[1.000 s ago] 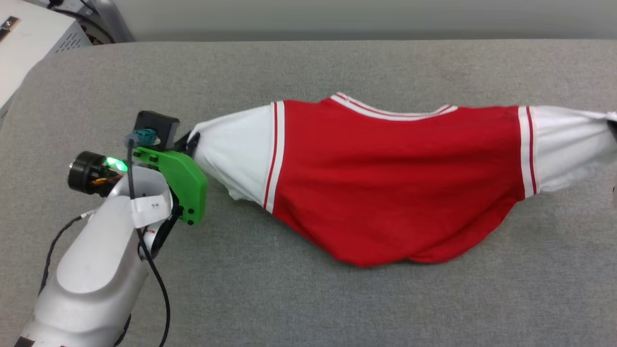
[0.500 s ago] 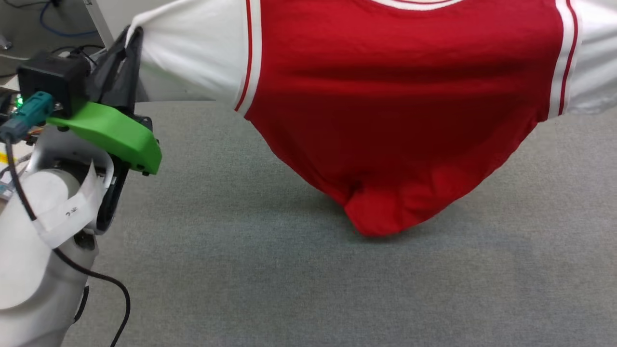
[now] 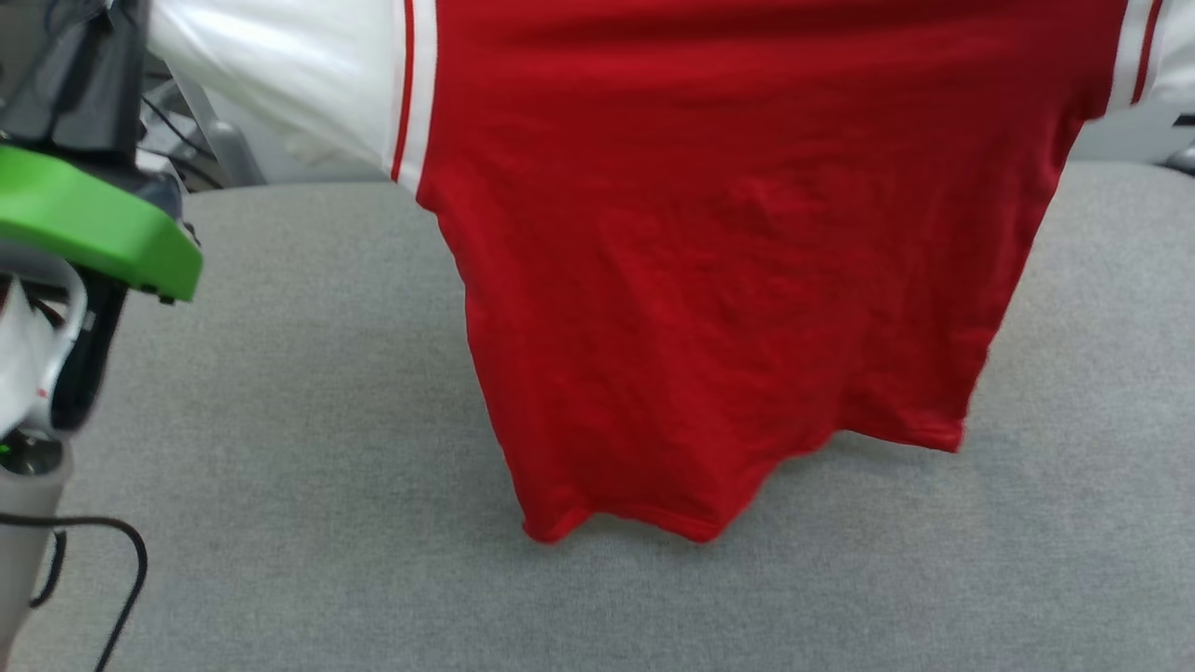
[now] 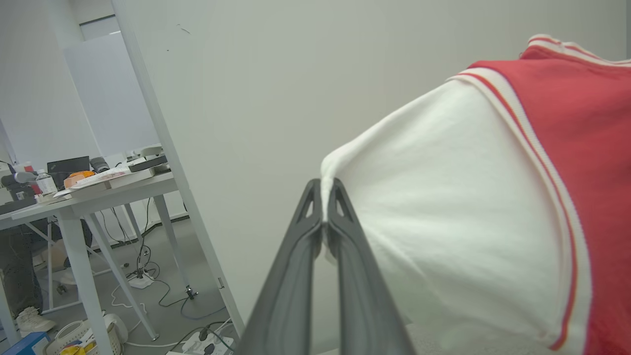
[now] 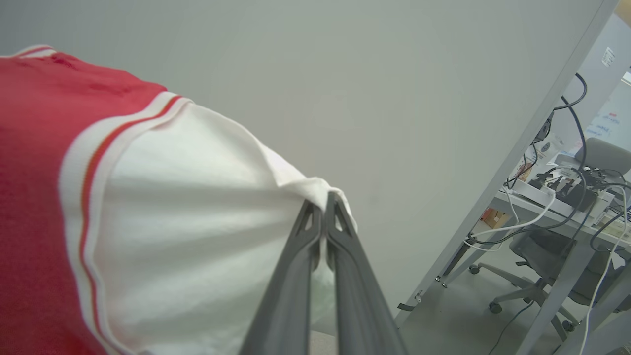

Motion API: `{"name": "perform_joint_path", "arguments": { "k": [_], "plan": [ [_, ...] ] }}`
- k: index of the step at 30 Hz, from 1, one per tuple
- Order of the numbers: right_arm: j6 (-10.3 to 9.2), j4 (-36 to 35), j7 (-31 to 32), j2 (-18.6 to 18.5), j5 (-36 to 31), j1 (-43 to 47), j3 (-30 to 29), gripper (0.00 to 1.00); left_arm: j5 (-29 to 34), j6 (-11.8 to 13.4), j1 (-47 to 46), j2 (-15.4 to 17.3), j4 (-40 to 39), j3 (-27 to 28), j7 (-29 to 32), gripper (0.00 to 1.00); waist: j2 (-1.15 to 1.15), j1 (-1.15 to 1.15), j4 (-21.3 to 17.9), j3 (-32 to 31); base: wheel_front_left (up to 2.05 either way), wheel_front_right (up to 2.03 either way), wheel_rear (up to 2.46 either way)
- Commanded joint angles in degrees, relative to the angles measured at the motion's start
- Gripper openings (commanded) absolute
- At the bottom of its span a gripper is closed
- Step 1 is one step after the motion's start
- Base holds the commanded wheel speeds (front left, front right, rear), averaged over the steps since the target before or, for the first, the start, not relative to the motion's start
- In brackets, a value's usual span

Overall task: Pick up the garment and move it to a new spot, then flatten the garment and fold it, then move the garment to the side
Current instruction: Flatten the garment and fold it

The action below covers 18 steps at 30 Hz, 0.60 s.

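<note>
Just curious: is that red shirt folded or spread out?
Spread out: the left gripper and right gripper each pinch a white sleeve; the garment hangs unfolded between them.

The garment (image 3: 728, 280) is red with white sleeves and red-striped white trim; the tabletop (image 3: 280, 420) is grey.

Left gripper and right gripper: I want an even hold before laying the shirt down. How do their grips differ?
The left gripper pinches a neat folded sleeve edge of the garment, cloth rising between its tips. The right gripper holds a bunched sleeve corner, creases fanning out and cloth spilling past its tips. Both are shut on white sleeves.
</note>
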Motion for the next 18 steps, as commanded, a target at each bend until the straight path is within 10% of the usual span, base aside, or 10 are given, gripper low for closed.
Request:
{"name": "perform_joint_path", "arguments": {
  "k": [1,18],
  "plan": [
    [-0.04,0.91,-0.51,0.34,-0.33,-2.23,-0.30,0.00,-0.75,-0.66,-2.01,0.86,0.21,0.45,0.59,0.00,0.58,0.00,-0.34,3.43,0.00,0.00,0.00],
    [-0.04,19.45,-7.45,7.87,-9.22,-32.99,-0.50,0.00,-0.21,-9.59,-33.03,3.40,16.99,-1.29,0.90,0.00,0.58,0.00,-1.80,26.28,0.00,0.00,0.00]
  ]
}}
